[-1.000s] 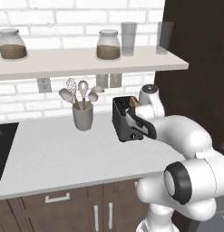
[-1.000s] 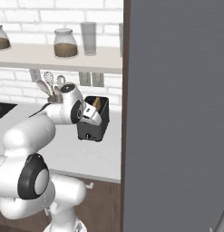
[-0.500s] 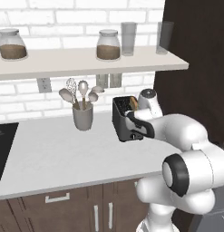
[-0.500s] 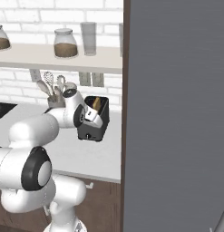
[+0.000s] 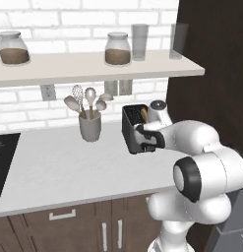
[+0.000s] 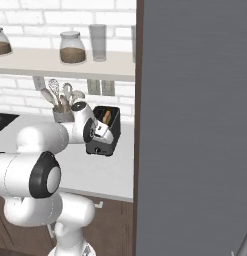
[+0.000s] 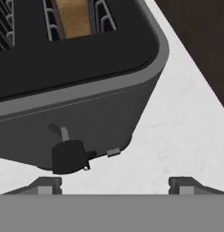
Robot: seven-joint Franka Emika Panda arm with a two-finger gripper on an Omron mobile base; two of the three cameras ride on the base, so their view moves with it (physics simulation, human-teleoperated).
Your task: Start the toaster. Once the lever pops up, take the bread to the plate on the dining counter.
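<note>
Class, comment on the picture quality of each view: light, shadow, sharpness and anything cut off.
Left base view: even, flat light; the toaster reads as a dark block, partly covered by the arm. Right base view: a plain grey panel hides the right half. Hand view: the toaster is cropped by the frame's top and left edges, with a soft shadow on the counter below it; the bread in its slot looks slightly soft.

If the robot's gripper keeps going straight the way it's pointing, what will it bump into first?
Probably the toaster. The gripper has open jaws; the toaster's dark lever knob sits just ahead near one finger, though depth is unclear.
</note>
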